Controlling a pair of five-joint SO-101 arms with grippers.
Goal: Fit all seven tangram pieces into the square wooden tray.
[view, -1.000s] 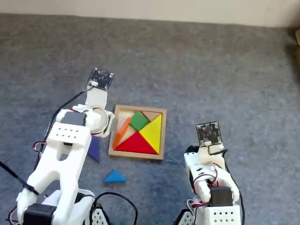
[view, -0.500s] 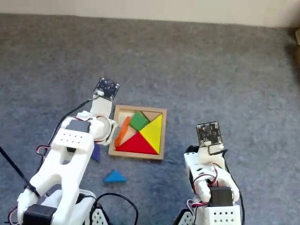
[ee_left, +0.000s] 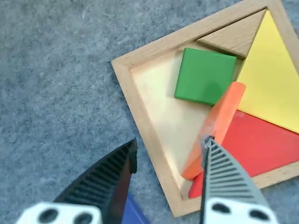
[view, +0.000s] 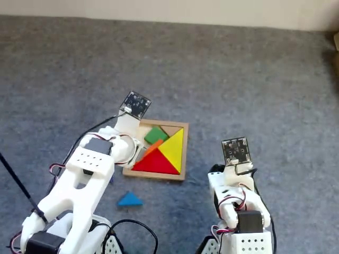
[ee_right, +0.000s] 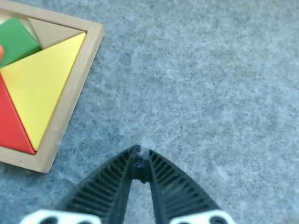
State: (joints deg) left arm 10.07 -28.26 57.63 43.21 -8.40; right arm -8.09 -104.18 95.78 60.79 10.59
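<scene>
Grey carpet (view: 238, 79) underlies tray (view: 185, 151); left gripper (ee_left: 170, 141) spread, right gripper (ee_right: 141, 151) seemingly clenched.

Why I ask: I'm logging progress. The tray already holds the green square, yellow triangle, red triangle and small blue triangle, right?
Not quite. The blue triangle is not in the tray; the high view shows it lying on the carpet outside it. The green square, yellow triangle and red triangle are in the tray.
</scene>
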